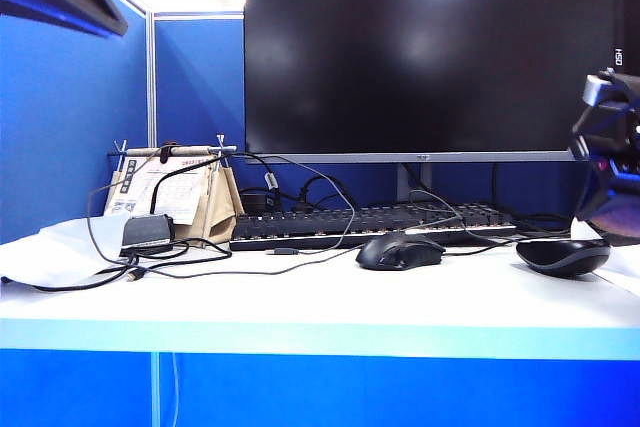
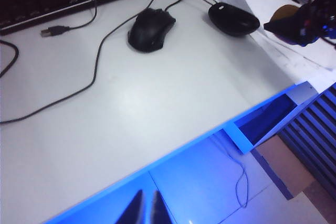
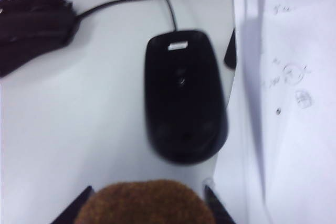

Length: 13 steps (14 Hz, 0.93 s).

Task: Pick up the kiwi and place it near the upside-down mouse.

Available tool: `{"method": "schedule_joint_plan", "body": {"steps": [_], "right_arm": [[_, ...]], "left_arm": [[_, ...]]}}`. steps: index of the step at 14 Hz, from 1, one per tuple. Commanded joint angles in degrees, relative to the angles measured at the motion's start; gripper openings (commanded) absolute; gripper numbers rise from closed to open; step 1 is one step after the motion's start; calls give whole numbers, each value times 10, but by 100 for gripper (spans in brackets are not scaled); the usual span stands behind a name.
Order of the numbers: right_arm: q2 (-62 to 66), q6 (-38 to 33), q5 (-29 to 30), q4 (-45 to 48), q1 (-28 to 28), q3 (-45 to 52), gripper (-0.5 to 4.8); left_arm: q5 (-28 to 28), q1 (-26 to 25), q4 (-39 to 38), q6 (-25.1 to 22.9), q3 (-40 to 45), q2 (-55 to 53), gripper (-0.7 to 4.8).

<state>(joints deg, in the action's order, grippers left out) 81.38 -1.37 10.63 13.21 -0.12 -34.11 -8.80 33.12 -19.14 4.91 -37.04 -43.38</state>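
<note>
I had the right gripper (image 3: 144, 203) clamped on the kiwi (image 3: 144, 202), held in the air just short of the upside-down mouse (image 3: 185, 95), which lay on the table (image 1: 300, 297) beside a sheet of paper (image 3: 286, 103). The other mouse (image 1: 398, 251) sat further left, before the keyboard (image 1: 340, 224). The left gripper (image 2: 144, 209) hung off the table's front edge, fingers nearly together, holding nothing.
</note>
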Motion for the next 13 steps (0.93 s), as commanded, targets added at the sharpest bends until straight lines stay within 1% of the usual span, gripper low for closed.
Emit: {"method": "schedule_joint_plan", "body": {"steps": [1,5,9,10,11,12,13], "right_arm": [[43,3,21,38,2,-2,210],[107,3,26,40,2,-2,211],[110,3,37,56,2,-2,216],[110,3,33,56,2,-2,289],[110,3,30,56,2,-2,403],[110,3,30,56,2,-2,420],[110,2,30,56,2,-2,423]], "left_arm": [[-5,0,9,1,-2,1,30],[-5,0,9,12,-2,1,30],[-5,0,9,11,-2,1,30],[-4,0,9,11,-2,1,30],[-4,0,9,11,-2,1,30],[-5,0,9,11,-2,1,30],[-5,0,9,11,-2,1,30]]}}
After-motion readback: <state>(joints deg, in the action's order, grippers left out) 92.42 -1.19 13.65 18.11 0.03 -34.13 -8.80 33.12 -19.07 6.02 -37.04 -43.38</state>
